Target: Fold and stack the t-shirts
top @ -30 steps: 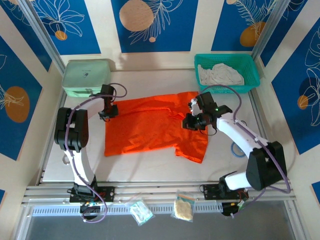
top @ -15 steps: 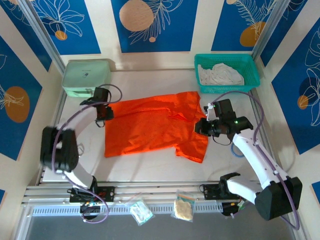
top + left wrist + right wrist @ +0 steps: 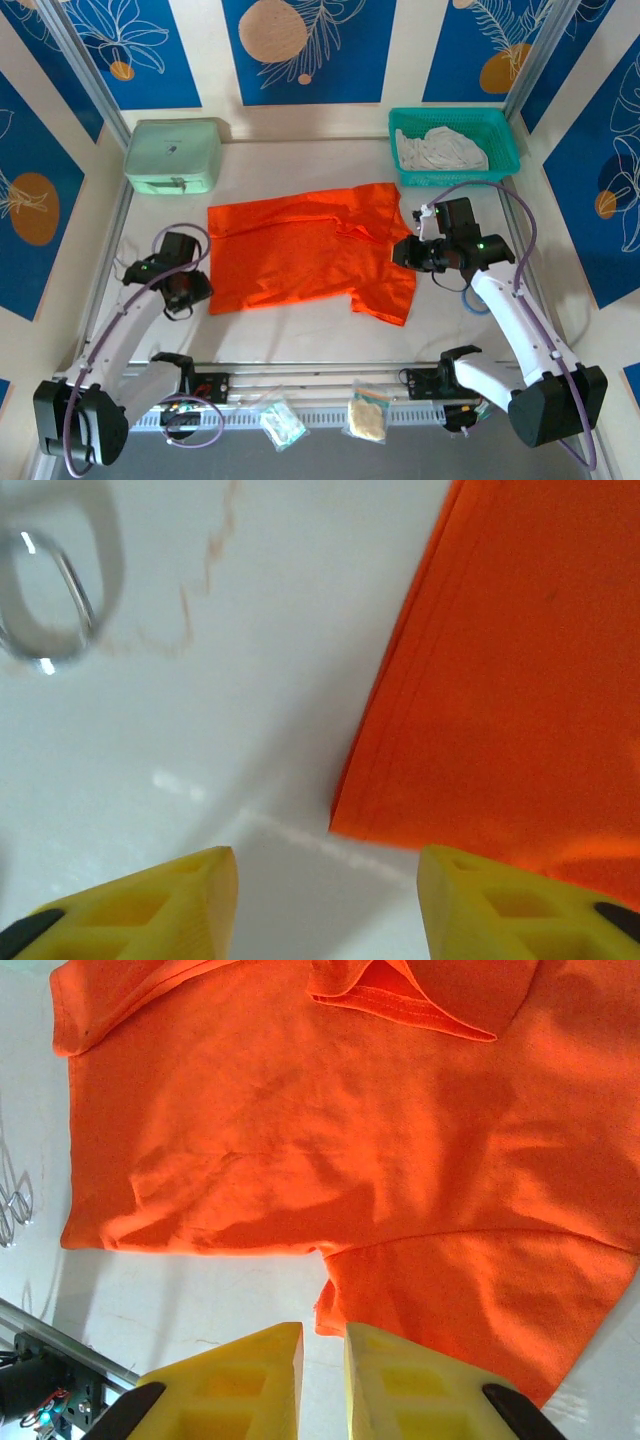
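Orange t-shirt (image 3: 310, 250): lies spread flat at the centre of the worktop (image 3: 300, 335), collar toward 3 o'clock, hem toward 9 o'clock; one sleeve points to 5 o'clock.

White t-shirt (image 3: 440, 148): crumpled inside the teal basket (image 3: 505, 150) at 1 o'clock on the worktop, well apart from the orange t-shirt.

Mint-green case (image 3: 172, 155): closed, at 11 o'clock.

Left tool (image 3: 190, 290): positioned at 8 o'clock of the orange t-shirt, just beside its hem corner; in the wrist view the left tool (image 3: 325, 865) has its jaws spread, nothing between them, bare worktop below and the cloth corner just ahead.

Right tool (image 3: 408, 252): positioned at the 3 o'clock edge of the orange t-shirt, near the sleeve; in the wrist view the right tool (image 3: 322, 1335) has its jaws parted by a slim gap, gripping nothing; contact with the cloth cannot be determined.
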